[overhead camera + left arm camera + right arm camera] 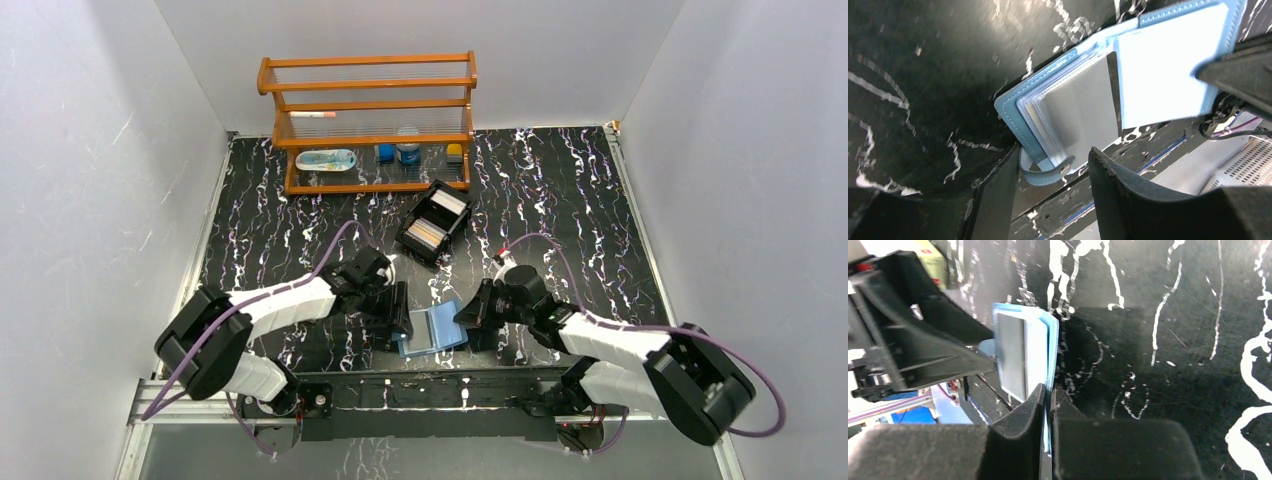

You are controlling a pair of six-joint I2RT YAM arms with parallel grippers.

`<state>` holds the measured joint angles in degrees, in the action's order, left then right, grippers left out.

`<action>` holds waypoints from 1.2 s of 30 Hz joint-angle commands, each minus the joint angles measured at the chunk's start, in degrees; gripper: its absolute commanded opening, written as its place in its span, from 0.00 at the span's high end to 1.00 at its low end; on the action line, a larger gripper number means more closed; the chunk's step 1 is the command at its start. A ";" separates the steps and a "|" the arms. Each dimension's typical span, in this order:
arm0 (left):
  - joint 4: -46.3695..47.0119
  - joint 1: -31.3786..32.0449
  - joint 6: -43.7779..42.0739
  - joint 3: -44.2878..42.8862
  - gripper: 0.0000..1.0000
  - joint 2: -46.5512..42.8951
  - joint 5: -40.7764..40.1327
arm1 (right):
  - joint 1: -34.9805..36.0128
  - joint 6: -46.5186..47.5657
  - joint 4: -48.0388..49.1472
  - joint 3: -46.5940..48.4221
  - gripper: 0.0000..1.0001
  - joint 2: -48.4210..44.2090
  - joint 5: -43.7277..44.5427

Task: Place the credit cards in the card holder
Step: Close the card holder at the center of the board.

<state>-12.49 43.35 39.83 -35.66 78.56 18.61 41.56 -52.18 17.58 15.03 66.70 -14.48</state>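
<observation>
Small flat blue card holder [432,328] lies open on black marbled counter [560,190], near front edge. Right tool [1048,395] pinches its cover edge. Left tool [1050,172] spread, empty, by snap tab [1047,172]. Step: folding holder shut. Next, probably: finish closing holder and fasten its snap tab.

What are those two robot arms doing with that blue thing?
They are closing a blue card holder at the near edge of the table. The right gripper pinches the edge of its cover. The left gripper is open, with the snap tab between its fingers. The credit cards are already in the card holder.
</observation>
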 commanded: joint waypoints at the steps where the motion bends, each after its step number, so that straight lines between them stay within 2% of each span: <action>1: 1.91 0.71 -1.07 -5.34 0.50 3.19 0.88 | -0.60 0.25 -5.57 0.98 0.90 -8.71 3.06; 5: 0.97 1.35 -0.46 -7.24 0.50 4.82 0.03 | -0.64 1.97 -17.73 3.72 0.86 -14.82 7.78; 11: -2.99 3.56 -2.18 -10.13 0.46 8.86 -3.25 | -0.67 1.33 -19.57 7.00 0.85 -14.11 6.31; 14: -6.59 5.76 -2.60 -12.43 0.46 10.93 -6.77 | -0.61 -1.21 -16.23 7.36 0.69 -13.02 2.59; 15: -7.61 5.85 -2.32 -12.50 0.51 9.17 -8.83 | -0.46 -2.86 -13.40 7.48 0.63 -13.27 0.01; 16: -7.95 5.87 -2.04 -12.38 0.62 7.82 -9.98 | -0.04 -4.47 -10.08 6.90 0.60 -12.74 -1.53; 17: -7.30 5.87 -1.54 -11.99 0.68 7.08 -10.33 | 0.54 -5.25 -8.04 6.47 0.59 -11.96 -2.50; 19: -6.28 5.82 -0.95 -10.85 0.75 5.81 -10.26 | 2.46 -7.20 -1.98 5.84 0.56 -10.05 -3.56; 23: -3.56 4.97 2.40 -7.66 0.83 1.42 -9.72 | 6.12 -8.60 5.16 6.58 0.51 -3.49 -4.24; 26: -2.19 2.99 2.94 -5.53 0.82 0.09 -6.80 | 7.60 -7.62 6.39 7.48 0.52 0.99 -4.48; 31: 1.01 0.58 4.86 -1.30 0.75 -3.17 -2.19 | 8.25 -6.96 9.52 6.89 0.55 7.06 -5.03; 36: 2.21 -0.63 6.22 0.27 0.68 -5.33 -0.32 | 9.31 -6.28 10.32 7.60 0.52 8.96 -5.25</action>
<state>-11.77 43.70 44.40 -36.16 76.16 14.70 49.93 -59.81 25.50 20.84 74.56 -19.79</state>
